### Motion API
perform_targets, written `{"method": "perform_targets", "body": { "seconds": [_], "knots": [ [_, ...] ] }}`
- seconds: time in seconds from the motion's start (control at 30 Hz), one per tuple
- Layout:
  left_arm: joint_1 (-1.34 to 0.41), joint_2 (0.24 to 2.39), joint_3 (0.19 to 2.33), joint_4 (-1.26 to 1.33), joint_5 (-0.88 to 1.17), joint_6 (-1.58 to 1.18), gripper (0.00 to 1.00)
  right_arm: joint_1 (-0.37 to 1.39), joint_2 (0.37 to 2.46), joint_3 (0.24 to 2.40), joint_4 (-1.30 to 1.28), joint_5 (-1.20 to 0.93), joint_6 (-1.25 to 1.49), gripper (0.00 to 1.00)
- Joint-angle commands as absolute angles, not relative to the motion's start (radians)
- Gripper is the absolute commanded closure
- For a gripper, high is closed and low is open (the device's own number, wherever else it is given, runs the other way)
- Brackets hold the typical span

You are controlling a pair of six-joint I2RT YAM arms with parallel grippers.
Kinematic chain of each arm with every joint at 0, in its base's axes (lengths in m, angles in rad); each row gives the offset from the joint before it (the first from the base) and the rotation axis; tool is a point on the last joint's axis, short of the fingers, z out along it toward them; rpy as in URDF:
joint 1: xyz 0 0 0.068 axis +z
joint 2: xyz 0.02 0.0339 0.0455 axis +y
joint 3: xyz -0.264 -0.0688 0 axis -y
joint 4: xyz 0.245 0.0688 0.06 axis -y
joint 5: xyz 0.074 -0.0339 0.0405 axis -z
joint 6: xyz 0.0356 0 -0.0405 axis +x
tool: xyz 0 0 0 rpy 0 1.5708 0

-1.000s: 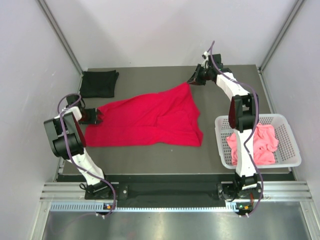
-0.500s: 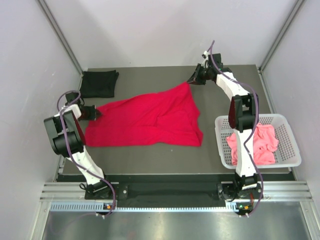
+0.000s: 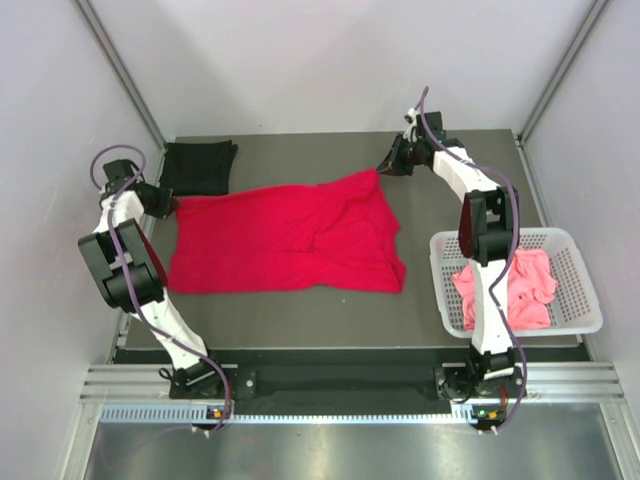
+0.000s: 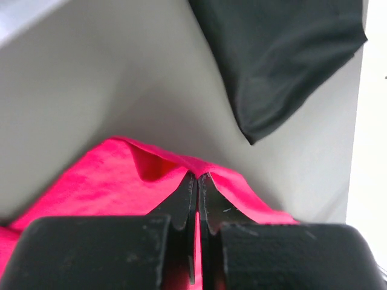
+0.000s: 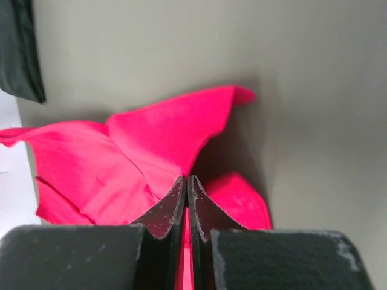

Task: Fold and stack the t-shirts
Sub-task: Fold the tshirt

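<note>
**Thin grips on 2 corners may slip**

The red shirt (image 3: 290, 240) lies spread mid-table. The left gripper (image 4: 198, 178) and right gripper (image 5: 186, 180) are each clamped on 1 far corner. A hard pull could slip a thin edge free, or drag cloth onto the black shirt (image 3: 198, 167) just beside. 1 second ago the left gripper stood open, nearer, at the shirt's left edge.

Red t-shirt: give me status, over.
Left gripper shut on red t-shirt, far-left corner. Right gripper shut on its far-right corner. Shirt spread out, unfolded. Black t-shirt near left grip, apart.
</note>
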State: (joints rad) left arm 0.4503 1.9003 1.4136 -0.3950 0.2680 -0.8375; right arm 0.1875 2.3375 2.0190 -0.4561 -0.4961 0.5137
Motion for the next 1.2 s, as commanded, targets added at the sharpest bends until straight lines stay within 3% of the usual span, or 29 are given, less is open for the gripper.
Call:
{"method": "perform_targets", "body": {
  "seconds": [0.0,0.53,1.17],
  "knots": [
    [0.472,1.930,1.477,-0.437,0.271,-0.741,1.00,0.189,2.215,1.971,-0.443,-0.471,0.483,1.00],
    [0.482,1.997,1.568,-0.422,0.437,-0.670,1.00,0.178,2.112,1.868,-0.483,-0.460,0.446,1.00],
    [0.552,1.802,1.430,-0.535,0.270,-0.581,1.00,0.176,1.934,1.628,-0.509,-0.480,0.425,1.00]
  ]
}}
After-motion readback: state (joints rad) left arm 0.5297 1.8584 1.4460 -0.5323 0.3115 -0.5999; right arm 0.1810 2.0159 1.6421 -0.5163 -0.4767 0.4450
